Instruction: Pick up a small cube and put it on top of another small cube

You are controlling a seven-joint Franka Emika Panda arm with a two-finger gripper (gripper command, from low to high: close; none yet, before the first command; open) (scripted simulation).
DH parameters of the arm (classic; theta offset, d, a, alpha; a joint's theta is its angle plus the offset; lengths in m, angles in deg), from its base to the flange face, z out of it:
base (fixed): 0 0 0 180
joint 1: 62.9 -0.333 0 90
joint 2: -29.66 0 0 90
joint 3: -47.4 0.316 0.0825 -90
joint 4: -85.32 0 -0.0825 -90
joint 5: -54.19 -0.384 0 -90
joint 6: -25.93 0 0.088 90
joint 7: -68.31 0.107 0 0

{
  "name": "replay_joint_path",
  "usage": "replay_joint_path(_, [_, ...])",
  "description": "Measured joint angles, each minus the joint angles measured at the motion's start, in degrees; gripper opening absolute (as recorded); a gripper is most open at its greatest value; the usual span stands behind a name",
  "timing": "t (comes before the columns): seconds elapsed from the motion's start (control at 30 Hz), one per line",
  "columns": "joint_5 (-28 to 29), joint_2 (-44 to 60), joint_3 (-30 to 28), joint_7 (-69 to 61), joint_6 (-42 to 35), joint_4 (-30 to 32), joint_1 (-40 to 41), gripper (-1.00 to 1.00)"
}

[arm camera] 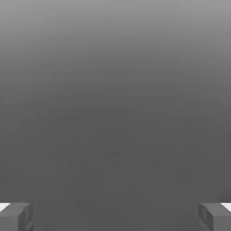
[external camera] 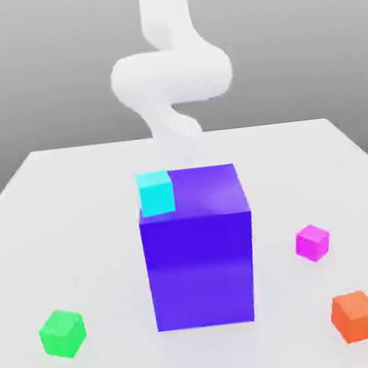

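The small magenta cube (external camera: 312, 243) rests on the white table (external camera: 76, 199) toward the exterior view's right. The other small cube, bright green (external camera: 62, 333), sits near the front on the exterior view's left, far from the magenta one. My white arm (external camera: 171, 80) curls up behind the big block in the middle. In the hand view my gripper (arm camera: 115, 217) is open: its two grey fingertips (arm camera: 18, 217) stand far apart with nothing between them, against plain grey background.
A tall blue-purple block (external camera: 201, 266) stands mid-table between the two small cubes. A cyan cube (external camera: 155, 194) lies on its top, at the corner on the exterior view's left. An orange cube (external camera: 355, 316) sits front right, close to the magenta one.
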Motion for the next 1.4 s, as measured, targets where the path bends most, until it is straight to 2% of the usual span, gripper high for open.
replay_joint_path(0.7, [0.13, 27.96, 0.16, -52.55, 22.51, 24.43, -31.55, 0.00])
replay_joint_path(0.97, [-0.88, 38.61, 3.20, -72.87, 31.07, 33.48, -40.65, 0.00])
replay_joint_path(1.23, [2.54, 54.55, 0.47, -72.61, 44.06, 31.78, -43.73, 0.00])
replay_joint_path(1.27, [2.57, 56.31, 0.25, -72.60, 45.48, 31.46, -43.93, -1.00])
replay_joint_path(1.4, [2.59, 56.31, 0.25, -72.58, 45.38, 31.46, -43.93, -1.00])
